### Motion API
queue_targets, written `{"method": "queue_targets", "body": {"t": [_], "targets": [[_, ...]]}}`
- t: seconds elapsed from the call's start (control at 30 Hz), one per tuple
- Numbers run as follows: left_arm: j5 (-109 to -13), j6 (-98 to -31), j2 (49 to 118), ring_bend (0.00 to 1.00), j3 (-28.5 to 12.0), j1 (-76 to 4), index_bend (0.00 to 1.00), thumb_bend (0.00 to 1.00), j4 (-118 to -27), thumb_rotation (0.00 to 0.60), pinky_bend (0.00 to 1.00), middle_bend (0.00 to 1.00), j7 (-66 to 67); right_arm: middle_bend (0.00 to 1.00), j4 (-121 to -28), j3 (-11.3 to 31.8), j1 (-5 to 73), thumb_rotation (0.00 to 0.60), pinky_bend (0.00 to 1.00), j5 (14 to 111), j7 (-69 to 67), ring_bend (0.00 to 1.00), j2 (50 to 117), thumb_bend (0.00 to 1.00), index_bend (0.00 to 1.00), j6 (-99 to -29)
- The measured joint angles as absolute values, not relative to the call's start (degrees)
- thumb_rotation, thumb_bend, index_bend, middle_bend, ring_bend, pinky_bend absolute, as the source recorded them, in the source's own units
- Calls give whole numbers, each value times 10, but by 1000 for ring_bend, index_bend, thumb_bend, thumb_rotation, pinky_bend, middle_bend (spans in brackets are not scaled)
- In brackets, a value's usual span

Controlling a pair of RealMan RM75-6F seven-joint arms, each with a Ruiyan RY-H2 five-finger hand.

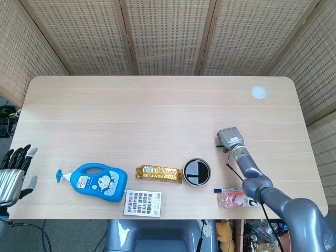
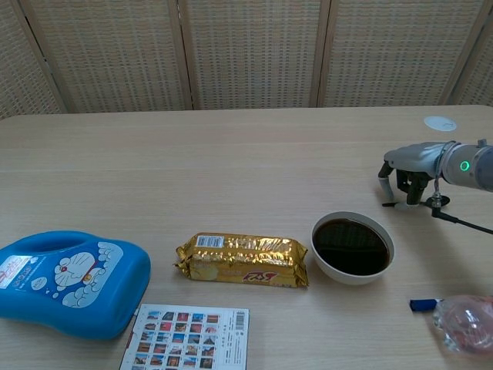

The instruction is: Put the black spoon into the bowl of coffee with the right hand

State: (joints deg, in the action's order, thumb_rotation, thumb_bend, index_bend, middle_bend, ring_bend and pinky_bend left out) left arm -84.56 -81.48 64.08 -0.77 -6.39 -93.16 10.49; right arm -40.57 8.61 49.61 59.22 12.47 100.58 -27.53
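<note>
The black spoon (image 2: 391, 204) lies flat on the table, right of and a little beyond the bowl; a thin dark end and the oval head show past the fingers, and in the head view a sliver (image 1: 218, 147). My right hand (image 2: 408, 166) (image 1: 230, 139) is lowered over it, palm down, thumb and fingers planted apart on either side. The spoon still rests on the wood. The white bowl (image 2: 350, 277) (image 1: 184, 173) of dark coffee stands near the front edge, left of that hand. My left hand (image 1: 13, 176) hangs off the table's left front corner, fingers spread, holding nothing.
A gold snack packet (image 2: 243, 260) lies left of the bowl, a blue Doraemon bottle (image 2: 69, 281) further left, a picture card (image 2: 189, 339) in front. A pink plastic packet (image 2: 464, 322) sits at the front right. A white disc (image 2: 440, 123) lies far right.
</note>
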Motion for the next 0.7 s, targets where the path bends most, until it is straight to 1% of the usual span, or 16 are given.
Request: {"method": "queue_targets", "body": {"t": [0.7], "targets": [[-846,-815,643,0,-7,-64,0,463,-929,600,0,0,103,951,-410,87,490,600,1000,594,126,962,1003,496,567,-275]]}}
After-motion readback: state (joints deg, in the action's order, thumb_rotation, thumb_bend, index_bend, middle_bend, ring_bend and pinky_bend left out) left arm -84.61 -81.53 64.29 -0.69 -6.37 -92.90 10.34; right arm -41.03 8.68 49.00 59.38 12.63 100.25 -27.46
